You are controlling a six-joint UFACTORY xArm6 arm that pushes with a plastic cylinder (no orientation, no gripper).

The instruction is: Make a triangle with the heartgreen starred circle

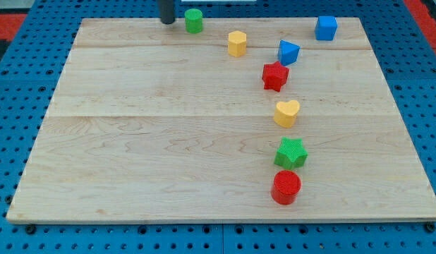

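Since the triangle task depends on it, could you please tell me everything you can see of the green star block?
The green star is a small, bright green star-shaped block with a finely ridged surface that looks like plastic. It lies flat on the wooden board, low on the view's right. The red circle sits just below it, seemingly touching its lower edge. The yellow heart lies above it, apart. My tip is far off at the view's top, beside the green cylinder.

Board (168, 120) pale wood, visible grain, smooth matt. Blocks, e.g. red circle (286, 188), green star (291, 152), look like ridged matt plastic. My tip (166, 21) dark, matt.
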